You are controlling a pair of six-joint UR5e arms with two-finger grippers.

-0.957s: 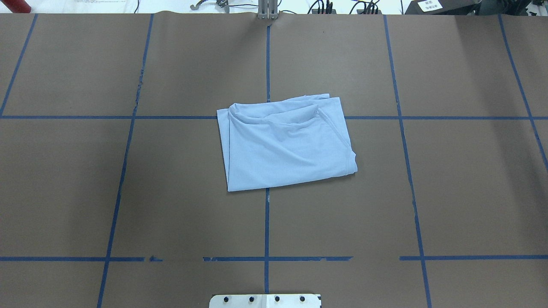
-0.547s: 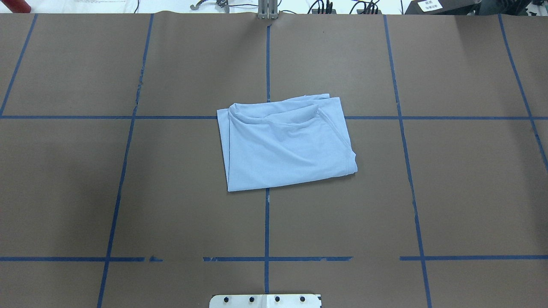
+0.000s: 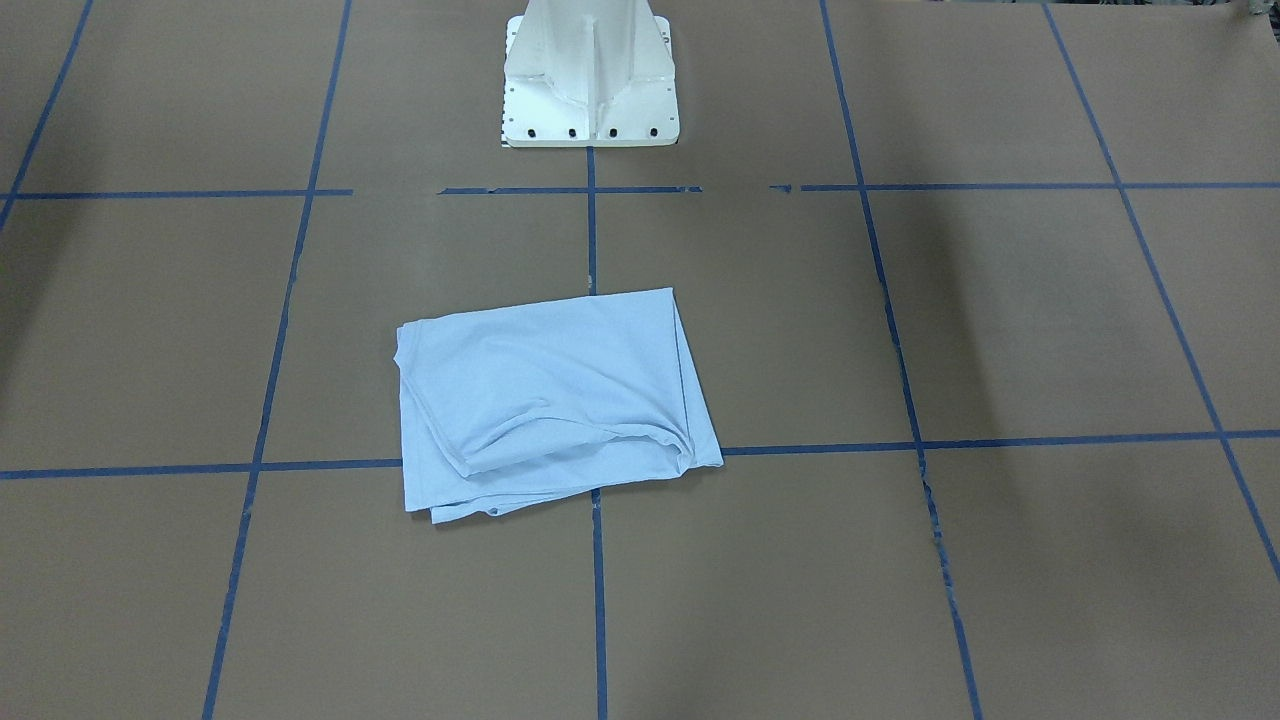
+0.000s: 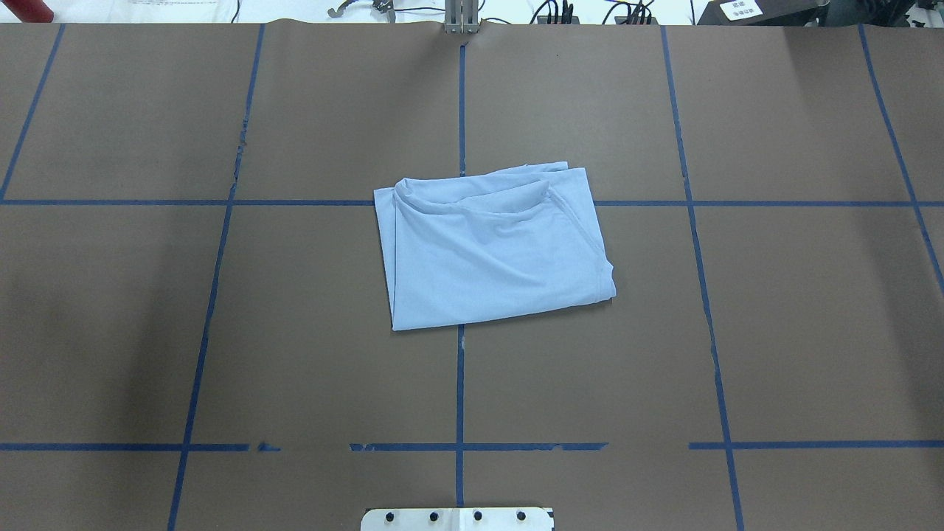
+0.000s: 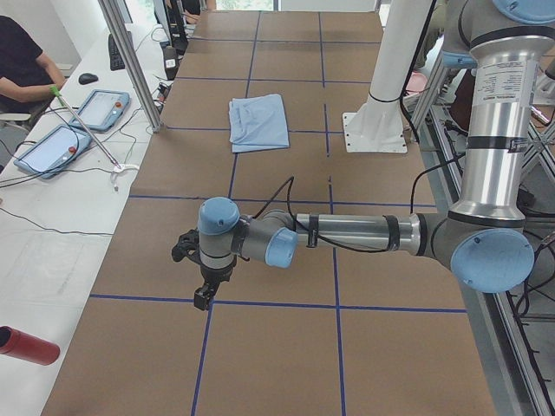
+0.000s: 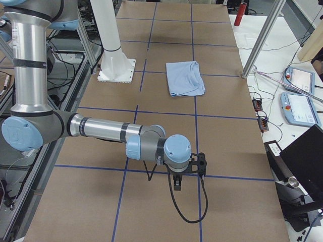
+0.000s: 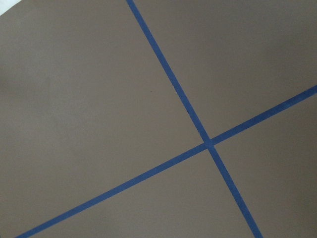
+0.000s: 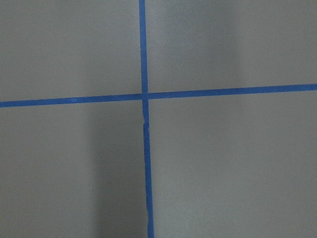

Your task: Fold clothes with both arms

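**Table state: shirt folded at centre, arms out at the ends**

Surface: a long table covered in brown paper, marked into large squares by blue tape lines. Some tape runs are broken or scuffed on the cross line nearest the robot. A white pedestal is bolted at the middle of the robot's edge.

Room: a white bench runs along the operators' side. On it are two tablet-like control units, a keyboard, loose cables and a red cylinder. A slanted metal post rises from the table edge. A seated person in a dark top is at that bench.

T-shirt: light blue, folded into a rough rectangle and lying flat at the table's centre. It covers the crossing of the centre tape line and the far cross line, straight out from the pedestal. The neck opening lies along its far edge, with soft wrinkles below it.

Left arm: stretched low along the table toward its left end. Left gripper points down over a tape line, well apart from the shirt. I cannot tell how wide its jaws stand, but it does not touch the paper.

Right arm: the same pose at the opposite end. Right gripper points down near a tape crossing; jaw opening cannot be told.

Both wrist cameras show only brown paper and a tape crossing.
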